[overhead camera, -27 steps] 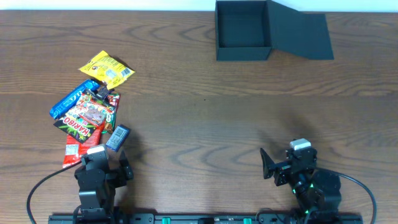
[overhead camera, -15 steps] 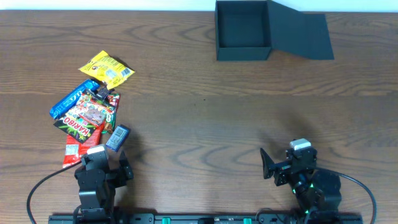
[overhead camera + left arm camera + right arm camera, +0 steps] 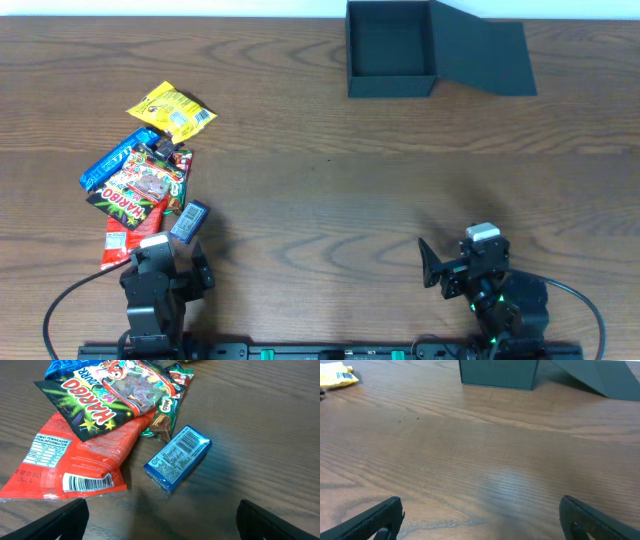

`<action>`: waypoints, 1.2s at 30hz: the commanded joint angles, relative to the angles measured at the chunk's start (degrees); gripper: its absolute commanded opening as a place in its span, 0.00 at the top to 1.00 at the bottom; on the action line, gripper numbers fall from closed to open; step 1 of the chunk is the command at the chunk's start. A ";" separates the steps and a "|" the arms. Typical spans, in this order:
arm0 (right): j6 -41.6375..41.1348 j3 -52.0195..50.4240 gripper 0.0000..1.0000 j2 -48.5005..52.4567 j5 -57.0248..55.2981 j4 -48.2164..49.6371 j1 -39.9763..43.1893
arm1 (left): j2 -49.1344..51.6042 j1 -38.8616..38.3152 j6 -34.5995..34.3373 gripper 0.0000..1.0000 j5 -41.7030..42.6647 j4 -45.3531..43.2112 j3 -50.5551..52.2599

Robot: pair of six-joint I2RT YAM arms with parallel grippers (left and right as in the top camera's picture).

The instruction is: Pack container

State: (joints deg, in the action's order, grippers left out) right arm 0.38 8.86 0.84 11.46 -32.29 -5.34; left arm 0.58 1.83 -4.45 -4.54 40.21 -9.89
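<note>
The left end effector and right end effector are gaping empty. The container is sitting open at the counter's far edge, right of centre. Overlapping snack packets are probably inviting a two-packet grab.

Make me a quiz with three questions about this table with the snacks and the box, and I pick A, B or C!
1. Where is the container?
A. On top of the snacks
B. At the far edge of the table, away from both arms
C. Between the two arms

2. What colour is the packet at the far end of the snack pile?
A. Purple
B. White
C. Yellow

3. How is the container right now?
A. Open and empty
B. Shut
C. Open and full of snacks

Answers:
1 B: the overhead view shows it at the table's far edge.
2 C: the farthest packet is bright yellow.
3 A: its lid lies folded out to the side and the inside is bare.
</note>
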 commanded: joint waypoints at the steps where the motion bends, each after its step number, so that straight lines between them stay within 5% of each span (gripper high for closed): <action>1: -0.98 -0.28 0.01 -0.52 -0.72 0.02 0.55 | -0.35 0.28 0.61 0.05 -0.33 0.22 0.68; 23: -2.62 -0.28 0.01 -0.52 0.94 1.05 0.55 | -0.35 0.28 0.61 0.05 -0.33 0.22 0.68; 26: -12.48 -0.28 0.01 -0.52 4.33 4.92 0.55 | -0.35 0.28 0.61 0.05 -0.33 0.24 0.68; 30: -43.87 -0.28 0.01 -0.52 10.71 8.70 0.55 | -0.35 0.28 0.61 0.05 -0.33 0.22 0.68; 36: -63.89 -0.31 0.01 -0.52 10.21 11.19 0.55 | -0.35 0.31 0.61 0.05 -0.33 0.22 0.68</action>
State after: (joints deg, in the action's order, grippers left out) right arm -46.92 8.69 0.73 20.73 -22.52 -5.34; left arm 0.58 1.83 -4.45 -4.51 40.21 -9.89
